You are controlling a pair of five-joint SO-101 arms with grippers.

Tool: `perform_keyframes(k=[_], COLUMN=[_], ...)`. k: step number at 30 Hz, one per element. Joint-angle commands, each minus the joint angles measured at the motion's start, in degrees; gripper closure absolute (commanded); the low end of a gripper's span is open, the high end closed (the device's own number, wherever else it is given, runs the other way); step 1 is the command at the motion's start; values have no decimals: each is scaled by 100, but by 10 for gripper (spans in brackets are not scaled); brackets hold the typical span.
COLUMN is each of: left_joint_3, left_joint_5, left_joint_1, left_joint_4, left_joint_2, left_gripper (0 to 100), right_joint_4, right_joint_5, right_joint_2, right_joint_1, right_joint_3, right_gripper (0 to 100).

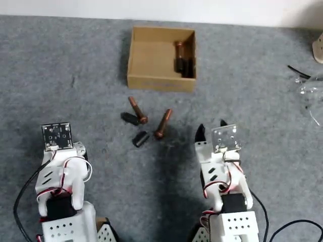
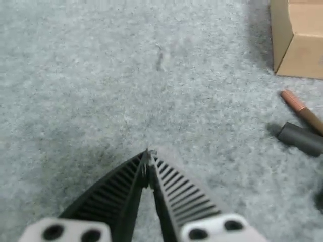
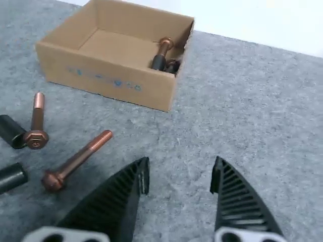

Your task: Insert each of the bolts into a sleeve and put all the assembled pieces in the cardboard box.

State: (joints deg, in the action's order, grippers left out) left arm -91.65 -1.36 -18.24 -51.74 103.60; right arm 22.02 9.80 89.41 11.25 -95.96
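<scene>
The cardboard box (image 1: 160, 82) (image 3: 101, 78) sits at the back centre with two bolts in sleeves inside, against its right wall. On the carpet in front lie two copper bolts (image 1: 137, 110) (image 1: 163, 123) and two black sleeves (image 1: 129, 118) (image 1: 140, 139), one sleeve against the head of the left bolt. My right gripper (image 1: 212, 130) (image 3: 179, 174) is open just right of the nearer bolt (image 3: 75, 161), holding nothing. My left gripper (image 2: 148, 155) is shut and empty over bare carpet, left of a bolt (image 2: 302, 107) and a sleeve (image 2: 300, 138).
Grey carpet covers the whole table. Cables and a clear plastic piece (image 1: 308, 85) lie at the far right edge, with a beige object (image 1: 318, 48) above them. The left arm (image 1: 63, 171) stands at the front left, well away from the parts.
</scene>
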Motion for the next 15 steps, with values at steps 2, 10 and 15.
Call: perform_keyframes(k=[2,10,15], left_joint_3=[40,40,48], left_joint_5=[-26,-26,-26], left_joint_1=[92,66,84], left_joint_4=[149,149,158], left_joint_2=[66,66,66], left_gripper=[993,993,993], right_joint_4=[31,2026,2070], right_joint_5=[-18,-44,114], right_joint_2=[75,31,-66], right_joint_1=[84,769,1552], right_joint_3=[-804,848,1640], right_gripper=[817,817,817])
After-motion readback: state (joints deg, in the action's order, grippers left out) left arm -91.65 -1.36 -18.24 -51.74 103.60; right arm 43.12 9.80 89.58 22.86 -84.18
